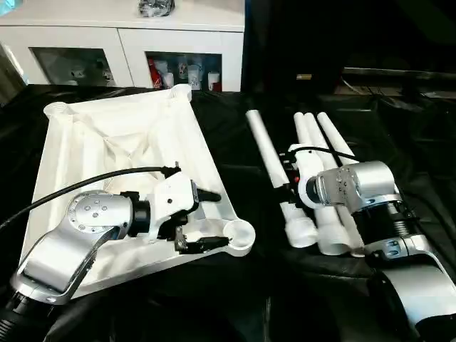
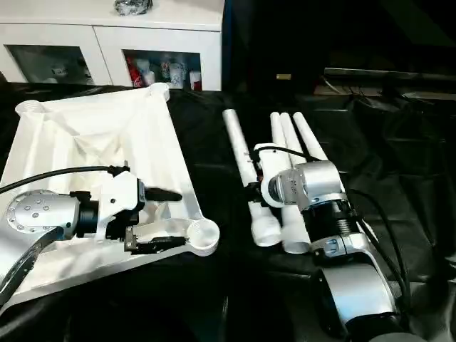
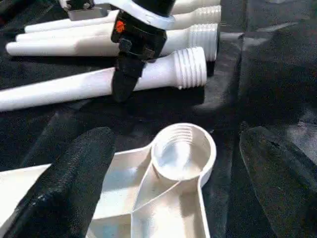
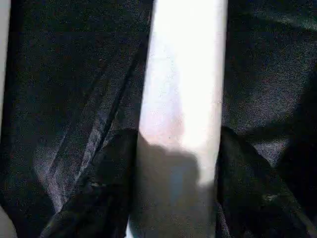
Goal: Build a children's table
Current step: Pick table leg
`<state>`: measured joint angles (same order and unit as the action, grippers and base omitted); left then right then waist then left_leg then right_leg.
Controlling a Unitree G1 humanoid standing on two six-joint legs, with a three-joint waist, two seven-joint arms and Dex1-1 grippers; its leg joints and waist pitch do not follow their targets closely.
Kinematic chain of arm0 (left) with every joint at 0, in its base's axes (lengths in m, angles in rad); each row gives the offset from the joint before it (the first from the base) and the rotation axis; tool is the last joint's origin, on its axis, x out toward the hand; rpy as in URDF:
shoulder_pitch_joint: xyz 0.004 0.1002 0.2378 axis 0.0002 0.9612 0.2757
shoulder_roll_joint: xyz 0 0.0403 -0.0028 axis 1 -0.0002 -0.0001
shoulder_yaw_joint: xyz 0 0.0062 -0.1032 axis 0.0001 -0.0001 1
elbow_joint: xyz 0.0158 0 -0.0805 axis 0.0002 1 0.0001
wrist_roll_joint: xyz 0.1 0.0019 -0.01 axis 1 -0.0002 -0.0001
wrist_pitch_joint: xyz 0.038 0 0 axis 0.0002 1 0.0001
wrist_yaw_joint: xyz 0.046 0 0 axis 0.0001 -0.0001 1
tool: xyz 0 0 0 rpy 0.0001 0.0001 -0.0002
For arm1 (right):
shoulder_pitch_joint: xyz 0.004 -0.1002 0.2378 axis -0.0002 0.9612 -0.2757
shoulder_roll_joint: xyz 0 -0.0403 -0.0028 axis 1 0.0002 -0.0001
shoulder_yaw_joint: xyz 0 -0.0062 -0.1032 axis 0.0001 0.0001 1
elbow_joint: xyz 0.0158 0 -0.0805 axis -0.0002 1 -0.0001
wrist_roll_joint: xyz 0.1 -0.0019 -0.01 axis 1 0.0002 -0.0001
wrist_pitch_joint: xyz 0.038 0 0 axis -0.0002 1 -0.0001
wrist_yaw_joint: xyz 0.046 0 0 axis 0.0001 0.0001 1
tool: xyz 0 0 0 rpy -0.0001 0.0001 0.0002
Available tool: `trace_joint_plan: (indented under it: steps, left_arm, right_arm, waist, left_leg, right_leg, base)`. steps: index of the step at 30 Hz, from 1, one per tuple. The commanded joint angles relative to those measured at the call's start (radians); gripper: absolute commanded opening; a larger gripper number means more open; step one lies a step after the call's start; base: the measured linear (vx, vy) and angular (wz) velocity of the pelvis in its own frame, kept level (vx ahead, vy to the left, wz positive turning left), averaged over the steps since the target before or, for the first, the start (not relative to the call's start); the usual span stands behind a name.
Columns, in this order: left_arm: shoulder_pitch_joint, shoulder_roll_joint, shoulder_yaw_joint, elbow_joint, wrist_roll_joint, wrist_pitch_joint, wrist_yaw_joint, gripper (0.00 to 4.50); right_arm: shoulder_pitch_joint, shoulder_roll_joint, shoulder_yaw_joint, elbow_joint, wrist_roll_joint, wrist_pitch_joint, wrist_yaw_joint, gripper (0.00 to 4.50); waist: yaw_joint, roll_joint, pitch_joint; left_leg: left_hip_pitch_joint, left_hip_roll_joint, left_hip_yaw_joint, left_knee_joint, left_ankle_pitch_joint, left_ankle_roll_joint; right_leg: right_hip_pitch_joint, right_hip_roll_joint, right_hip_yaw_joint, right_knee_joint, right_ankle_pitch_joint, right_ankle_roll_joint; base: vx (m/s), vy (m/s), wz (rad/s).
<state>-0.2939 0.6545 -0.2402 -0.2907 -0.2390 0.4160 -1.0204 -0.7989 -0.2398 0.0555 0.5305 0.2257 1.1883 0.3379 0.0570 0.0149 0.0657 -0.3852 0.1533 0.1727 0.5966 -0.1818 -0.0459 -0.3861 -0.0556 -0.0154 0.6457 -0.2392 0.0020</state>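
A: White plastic, item one: one table top [image 1: 107, 142], laid underside up on the black cloth [image 1: 235, 142], ribs and X-brace showing. Round corner sockets countable: three, one at the near corner [image 3: 184, 151], two at the far end.

B: Legs?

A: Four white tube legs. One leg [image 1: 267, 153] lies a little apart from the other three legs [image 1: 320, 142], which lie side by side touching; threaded ends toward the robot.

B: Claws?

A: Two. Left gripper [image 1: 203, 219]: forearm lies across the top's underside, fingers pointing toward the legs, spread wide with nothing between them. The near corner socket sits just ahead of its fingertips, between the two pads in the wrist view.

B: And the right one?

A: Right gripper [image 4: 176, 183]: wrist bent steeply down over the legs, its fingers astride the separate leg, one black pad [image 4: 106, 173] on each side. The gap is about the tube's width; whether the pads press the tube I cannot tell. The other three legs lie just beside this claw, away from the top.

B: Other stock?

A: One white cabinet [image 1: 128, 35] beyond the cloth, small items behind its glass doors.
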Motion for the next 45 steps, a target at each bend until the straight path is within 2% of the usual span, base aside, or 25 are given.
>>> trace_joint_plan:
  steps: [1, 2, 3, 8, 10, 13, 14, 15, 17, 18, 19, 20, 21, 23, 24, 25, 26, 27, 28, 31, 33, 34, 39, 44, 45]
  left_arm:
    - [-0.019, -0.02, 0.01, 0.017, 0.012, -0.006, 0.024, 4.5]
    - [-0.023, -0.037, 0.016, 0.028, 0.016, -0.017, 0.045, 4.5]
    - [-0.033, -0.061, 0.026, 0.04, 0.011, -0.011, 0.071, 4.5]
    - [-0.075, -0.148, 0.085, 0.069, -0.092, 0.143, 0.138, 4.5]
    - [-0.115, -0.216, 0.133, 0.122, -0.142, 0.219, 0.208, 4.5]
    - [-0.167, -0.314, 0.203, 0.184, -0.196, 0.293, 0.318, 4.5]
    - [-0.173, -0.326, 0.211, 0.191, -0.201, 0.3, 0.332, 4.5]
    - [-0.207, -0.38, 0.258, 0.231, -0.227, 0.342, 0.403, 4.5]
    - [-0.252, -0.441, 0.32, 0.282, -0.264, 0.382, 0.483, 4.5]
    - [-0.294, -0.49, 0.374, 0.33, -0.301, 0.425, 0.545, 4.5]
    - [-0.31, -0.506, 0.394, 0.347, -0.314, 0.448, 0.565, 4.5]
    - [-0.311, -0.508, 0.394, 0.348, -0.316, 0.447, 0.565, 4.5]
    - [-0.325, -0.523, 0.399, 0.357, -0.329, 0.441, 0.566, 4.5]
    - [-0.34, -0.543, 0.412, 0.36, -0.359, 0.44, 0.569, 4.5]
    - [-0.377, -0.596, 0.469, 0.366, -0.438, 0.474, 0.606, 4.5]
    - [-0.391, -0.613, 0.488, 0.367, -0.463, 0.493, 0.618, 4.5]
    - [-0.399, -0.621, 0.498, 0.366, -0.474, 0.505, 0.625, 4.5]
    - [-0.404, -0.629, 0.502, 0.365, -0.482, 0.513, 0.625, 4.5]
    - [-0.408, -0.633, 0.502, 0.364, -0.484, 0.521, 0.625, 4.5]
    - [-0.412, -0.644, 0.491, 0.366, -0.472, 0.515, 0.636, 4.5]
    - [-0.414, -0.657, 0.503, 0.366, -0.491, 0.513, 0.645, 4.5]
    - [-0.414, -0.67, 0.511, 0.356, -0.515, 0.517, 0.656, 4.2]
    - [-0.405, -0.686, 0.499, 0.323, -0.524, 0.543, 0.682, 3.89]
    - [-0.402, -0.693, 0.467, 0.307, -0.474, 0.54, 0.732, 3.56]
    - [-0.404, -0.7, 0.449, 0.3, -0.438, 0.537, 0.786, 3.35]
  right_arm:
    - [-0.007, 0.005, -0.019, 0.026, 0.009, 0.015, -0.002, 1.97]
    - [-0.005, 0.01, -0.034, 0.029, 0.015, 0.018, -0.006, 1.92]
    - [-0.005, 0.016, -0.054, 0.033, 0.023, 0.019, -0.009, 1.9]
    - [-0.006, 0.03, -0.114, 0.024, 0.062, 0.003, 0.003, 1.85]
    - [0.009, 0.043, -0.174, -0.029, 0.12, -0.041, 0.042, 1.85]
    - [0.053, 0.053, -0.231, -0.132, 0.195, -0.128, 0.12, 1.85]
    - [0.059, 0.055, -0.238, -0.144, 0.202, -0.138, 0.13, 1.85]
    - [0.084, 0.046, -0.238, -0.195, 0.222, -0.157, 0.178, 1.84]
    - [0.107, 0.035, -0.253, -0.251, 0.261, -0.148, 0.233, 1.84]
    - [0.133, 0.023, -0.272, -0.312, 0.309, -0.138, 0.293, 1.84]
    - [0.144, 0.018, -0.278, -0.338, 0.33, -0.137, 0.316, 1.84]
    - [0.146, 0.017, -0.28, -0.343, 0.334, -0.135, 0.319, 1.84]
    - [0.163, 0.009, -0.288, -0.386, 0.368, -0.122, 0.346, 1.84]
    - [0.177, 0.002, -0.289, -0.418, 0.392, -0.112, 0.363, 1.84]
    - [0.212, -0.01, -0.284, -0.483, 0.429, -0.119, 0.401, 1.84]
    - [0.221, -0.011, -0.285, -0.5, 0.442, -0.118, 0.411, 1.84]
    - [0.225, -0.01, -0.286, -0.508, 0.448, -0.118, 0.415, 1.84]
    - [0.231, -0.011, -0.286, -0.518, 0.455, -0.118, 0.423, 1.84]
    - [0.236, -0.011, -0.286, -0.527, 0.463, -0.118, 0.431, 1.84]
    - [0.249, -0.016, -0.276, -0.56, 0.484, -0.111, 0.452, 1.84]
    - [0.253, -0.019, -0.269, -0.568, 0.486, -0.111, 0.453, 1.84]
    - [0.26, -0.025, -0.255, -0.575, 0.483, -0.117, 0.452, 1.84]
    - [0.277, -0.043, -0.211, -0.601, 0.464, -0.141, 0.458, 1.84]
    - [0.285, -0.051, -0.161, -0.632, 0.403, -0.209, 0.435, 1.84]
    - [0.279, -0.045, -0.136, -0.635, 0.358, -0.244, 0.388, 1.84]
  waist:
    - [0.001, 0.002, -0.066]
    - [-0.001, -0.002, -0.068]
    - [0.002, 0.0, -0.069]
    - [0.001, -0.004, -0.071]
    - [0.001, -0.015, -0.076]
    - [0.01, -0.015, -0.079]
    - [0.01, -0.015, -0.079]
    - [0.013, -0.018, -0.08]
    - [0.016, -0.018, -0.08]
    - [0.018, -0.021, -0.081]
    - [0.027, -0.021, -0.081]
    - [0.027, -0.021, -0.081]
    - [0.031, -0.027, -0.08]
    - [0.035, -0.026, -0.079]
    - [0.039, -0.027, -0.08]
    - [0.04, -0.027, -0.079]
    - [0.042, -0.029, -0.079]
    - [0.042, -0.024, -0.079]
    - [0.041, -0.028, -0.077]
    - [0.038, -0.027, -0.075]
    - [0.036, -0.027, -0.076]
    - [0.036, -0.032, -0.075]
    - [0.037, -0.034, -0.075]
    - [0.036, -0.034, -0.074]
    - [0.035, -0.034, -0.074]
  left_leg:
    - [0.021, 0.059, -0.014, -0.063, -0.096, -0.043]
    - [0.02, 0.059, -0.013, -0.062, -0.093, -0.043]
    - [0.021, 0.06, -0.013, -0.061, -0.087, -0.043]
    - [0.019, 0.056, -0.012, -0.058, -0.077, -0.035]
    - [0.017, 0.055, -0.011, -0.054, -0.055, -0.014]
    - [0.015, 0.058, -0.01, -0.05, -0.033, 0.02]
    - [0.015, 0.058, -0.01, -0.05, -0.033, 0.02]
    - [0.013, 0.057, -0.011, -0.048, -0.016, 0.04]
    - [0.015, 0.058, -0.011, -0.045, -0.017, 0.055]
    - [0.013, 0.058, -0.012, -0.044, -0.012, 0.063]
    - [0.018, 0.061, -0.014, -0.043, -0.018, 0.069]
    - [0.018, 0.061, -0.014, -0.043, -0.018, 0.069]
    - [0.013, 0.059, -0.015, -0.045, -0.016, 0.077]
    - [0.015, 0.06, -0.014, -0.044, -0.013, 0.079]
    - [0.015, 0.061, -0.013, -0.043, -0.016, 0.074]
    - [0.016, 0.061, -0.011, -0.042, -0.024, 0.072]
    - [0.015, 0.061, -0.014, -0.042, -0.03, 0.077]
    - [0.013, 0.061, -0.015, -0.043, -0.028, 0.077]
    - [0.014, 0.06, -0.015, -0.044, -0.034, 0.076]
    - [0.014, 0.061, -0.017, -0.047, -0.045, 0.066]
    - [0.014, 0.061, -0.017, -0.047, -0.042, 0.061]
    - [0.013, 0.06, -0.017, -0.047, -0.041, 0.059]
    - [0.011, 0.06, -0.017, -0.046, -0.031, 0.066]
    - [0.013, 0.065, -0.019, -0.048, -0.039, 0.057]
    - [0.013, 0.064, -0.018, -0.048, -0.044, 0.054]
  right_leg:
    - [0.041, -0.07, 0.04, -0.069, 0.02, -0.237]
    - [0.043, -0.069, 0.041, -0.069, 0.025, -0.239]
    - [0.043, -0.071, 0.041, -0.068, 0.035, -0.243]
    - [0.047, -0.07, 0.04, -0.065, 0.062, -0.258]
    - [0.052, -0.071, 0.04, -0.064, 0.082, -0.263]
    - [0.055, -0.073, 0.04, -0.063, 0.132, -0.264]
    - [0.055, -0.073, 0.04, -0.063, 0.132, -0.264]
    - [0.056, -0.071, 0.037, -0.059, 0.155, -0.269]
    - [0.056, -0.072, 0.037, -0.062, 0.162, -0.275]
    - [0.059, -0.073, 0.036, -0.062, 0.163, -0.28]
    - [0.056, -0.076, 0.036, -0.063, 0.153, -0.28]
    - [0.056, -0.076, 0.036, -0.063, 0.153, -0.28]
    - [0.058, -0.077, 0.036, -0.065, 0.132, -0.273]
    - [0.056, -0.076, 0.036, -0.067, 0.116, -0.269]
    - [0.056, -0.077, 0.035, -0.067, 0.115, -0.28]
    - [0.056, -0.078, 0.036, -0.068, 0.115, -0.285]
    - [0.055, -0.08, 0.035, -0.069, 0.104, -0.292]
    - [0.056, -0.08, 0.035, -0.069, 0.094, -0.287]
    - [0.054, -0.078, 0.034, -0.072, 0.07, -0.278]
    - [0.055, -0.079, 0.034, -0.078, 0.029, -0.253]
    - [0.055, -0.079, 0.034, -0.079, 0.025, -0.253]
    - [0.056, -0.078, 0.034, -0.079, 0.027, -0.255]
    - [0.056, -0.078, 0.034, -0.078, 0.039, -0.248]
    - [0.053, -0.079, 0.034, -0.079, 0.018, -0.231]
    - [0.053, -0.079, 0.035, -0.081, 0.004, -0.225]
  base:
    - [0.0, 0.0, 0.0]
    - [0.0, 0.0, 0.0]
    - [0.0, 0.0, 0.0]
    - [0.0, 0.0, 0.0]
    - [0.0, 0.0, 0.0]
    - [0.0, 0.0, 0.0]
    - [0.0, 0.0, 0.0]
    - [0.0, 0.0, 0.0]
    - [0.0, 0.0, 0.0]
    - [0.0, 0.0, 0.0]
    - [0.0, 0.0, 0.0]
    - [0.0, 0.0, 0.0]
    - [0.0, 0.0, 0.0]
    - [0.0, 0.0, 0.0]
    - [0.0, 0.0, 0.0]
    - [0.0, 0.0, 0.0]
    - [0.0, 0.0, 0.0]
    - [0.0, 0.0, 0.0]
    - [0.0, 0.0, 0.0]
    - [0.0, 0.0, 0.0]
    - [0.0, 0.0, 0.0]
    - [0.0, 0.0, 0.0]
    - [0.0, 0.0, 0.0]
    - [0.0, 0.0, 0.0]
    - [0.0, 0.0, 0.0]
